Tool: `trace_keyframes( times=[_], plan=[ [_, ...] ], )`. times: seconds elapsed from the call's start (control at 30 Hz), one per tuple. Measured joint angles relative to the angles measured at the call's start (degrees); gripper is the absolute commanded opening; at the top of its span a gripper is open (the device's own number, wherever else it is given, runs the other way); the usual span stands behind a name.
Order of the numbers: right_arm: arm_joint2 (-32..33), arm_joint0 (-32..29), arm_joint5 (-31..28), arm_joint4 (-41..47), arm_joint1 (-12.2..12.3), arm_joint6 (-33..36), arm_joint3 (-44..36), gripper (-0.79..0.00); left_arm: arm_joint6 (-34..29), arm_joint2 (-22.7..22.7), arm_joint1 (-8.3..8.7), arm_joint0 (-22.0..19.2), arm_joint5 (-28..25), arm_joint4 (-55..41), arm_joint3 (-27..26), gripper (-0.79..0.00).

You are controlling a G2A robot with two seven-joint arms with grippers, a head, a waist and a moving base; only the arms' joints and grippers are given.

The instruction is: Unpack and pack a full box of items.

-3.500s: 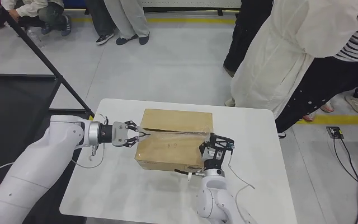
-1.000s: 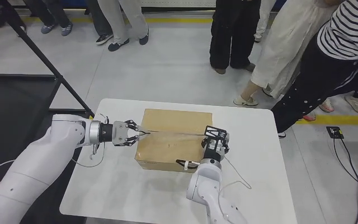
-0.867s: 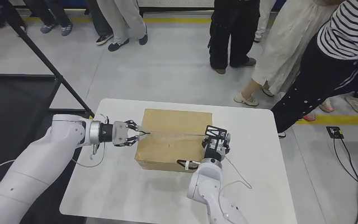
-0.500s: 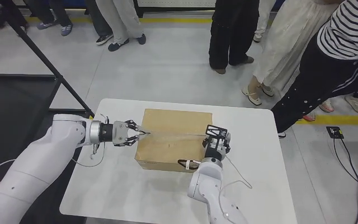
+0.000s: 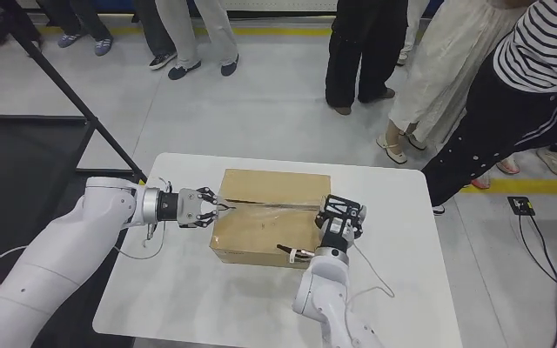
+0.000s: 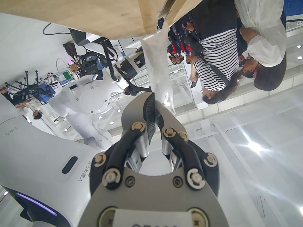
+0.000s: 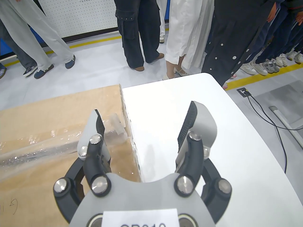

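We find the right gripper [image 5: 341, 214] farther along the right edge of the box [image 5: 261, 233] than a few seconds ago. It climbs away from the near corner, then slips slightly outward, off the box, in the last half second. The left gripper [image 5: 219, 208], pinching the tape [image 6: 157, 72], edges a touch toward the box — and the top seam reads darker now.

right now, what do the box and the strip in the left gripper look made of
The box looks like cardboard: matte tan, raw flap edges. The strip is likely clear plastic packing tape: glossy, see-through, crinkled, pinched in the left gripper.
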Motion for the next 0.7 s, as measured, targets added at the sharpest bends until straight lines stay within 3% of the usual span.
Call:
trace_keyframes(
  times=[0.1, 0.23, 0.27, 0.3, 0.47, 0.7],
  plan=[
    [0.5, -0.6, -0.5, 1.6, -0.3, -1.3, -2.6, -0.114, -0.1, 0.3, 0.01, -0.2, -0.1, -0.2, 0.0, -0.785],
    [1.3, -2.3, -3.6, 7.8, -0.6, -5.1, -7.9, -0.499, -0.1, 0.7, 0.06, -0.4, -0.1, -0.4, 0.1, -0.785],
    [1.6, -3.0, -6.1, 10.9, -0.7, -5.6, -9.9, -0.686, -0.1, 0.9, 0.08, -0.5, -0.1, -0.4, 0.0, -0.785],
    [2.2, -3.5, -8.3, 13.9, -0.7, -5.9, -11.5, -0.785, -0.2, 0.9, 0.11, -0.5, -0.2, -0.4, 0.0, -0.785],
    [6.8, -4.8, -19.6, 29.0, -0.4, 0.7, -16.1, -0.785, -0.4, 1.5, 0.22, -0.8, -0.4, -0.4, -0.1, -0.785],
    [9.5, 0.6, -17.6, 27.2, 0.1, 18.7, -13.3, -0.785, -0.6, 2.0, 0.36, -1.1, -0.6, -0.8, 0.0, -0.785]
  ],
)
